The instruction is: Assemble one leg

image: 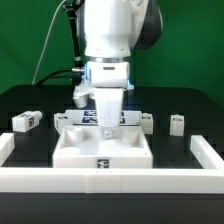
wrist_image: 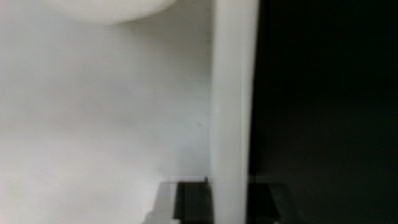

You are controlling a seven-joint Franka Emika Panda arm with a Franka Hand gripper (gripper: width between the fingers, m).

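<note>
**1. Status.** The claw [image: 108,121] hangs low over the rear part of the large white square tray-like plastic part [image: 100,150], at the centre of the black worktop [image: 195,110]. The claw is almost closed, gripping the tray's wall. In the exterior view its tips are lost against white plastic. The wrist view gives a blurred white surface close up, w/ a pale vertical edge and black beside it, and the claw's tips closed on that edge. No leg shows in the claw.

**2. Task parts.**
- Leg A [image: 27,120] is a small white plastic rectangular block w/ a black-and-white square tag. It lies far out on the exterior view's left.
- Leg B [image: 63,119] is the same type and lies just beside the tray's rear corner on that side.
- Leg C [image: 147,121] lies near the opposite rear corner.
- Leg D [image: 177,123] lies farther out on the exterior view's right.

All four lie loose on the worktop, apart from the claw.

**3. Step in hand (est.).** The arm is prob. working at the tray part, and no leg has been picked up yet.

**4. Next move (est.).** Keep hold of the tray wall and drag the tray to the right across the worktop. Then spread the claw to let go. Watch for nudging the tray on exit.
</note>
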